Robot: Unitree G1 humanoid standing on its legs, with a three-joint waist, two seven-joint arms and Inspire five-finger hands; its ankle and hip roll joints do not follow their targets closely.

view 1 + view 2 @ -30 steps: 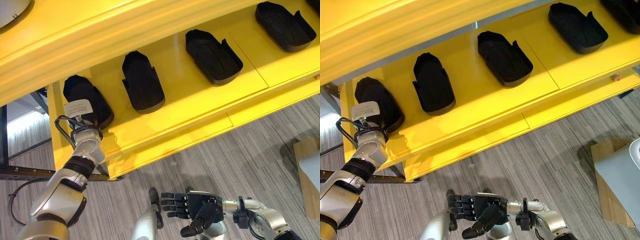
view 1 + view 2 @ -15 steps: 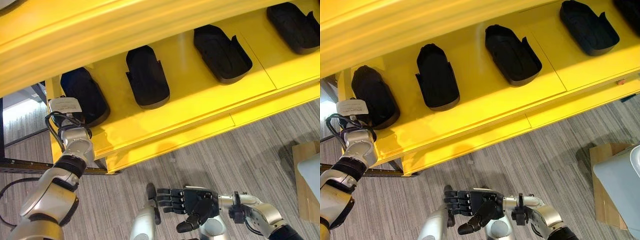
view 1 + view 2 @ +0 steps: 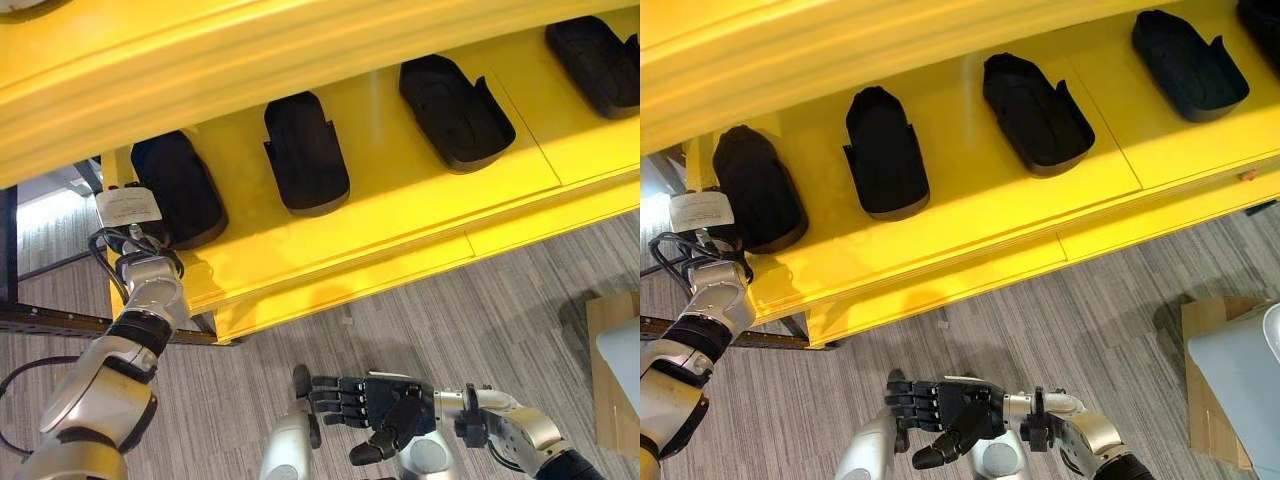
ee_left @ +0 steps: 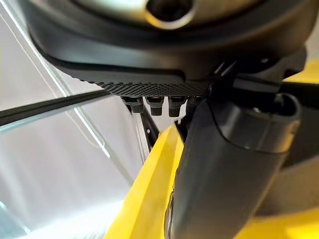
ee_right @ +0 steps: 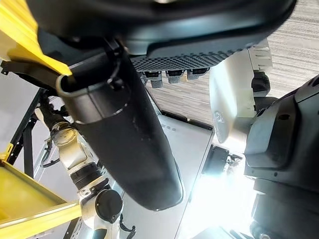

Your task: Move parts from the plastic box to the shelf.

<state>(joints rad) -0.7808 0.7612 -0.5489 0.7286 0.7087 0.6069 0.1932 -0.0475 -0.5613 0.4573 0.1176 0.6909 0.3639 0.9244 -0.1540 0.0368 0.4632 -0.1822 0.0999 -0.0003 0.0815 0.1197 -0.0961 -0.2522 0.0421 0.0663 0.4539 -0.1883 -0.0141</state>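
Fingers [image 3: 335, 398] straight, right hand [image 3: 385, 410] — low; cardboard [image 3: 607, 360] beside; shelf [image 3: 400, 240] above

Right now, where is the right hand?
In the left eye view the right hand hangs low near the bottom edge over the grey carpet, below the yellow shelf, fingers straight and holding nothing.

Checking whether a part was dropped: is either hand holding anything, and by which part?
The right hand holds nothing, fingers straight. The left hand's grip can't be told; it's hidden by the leftmost black part.
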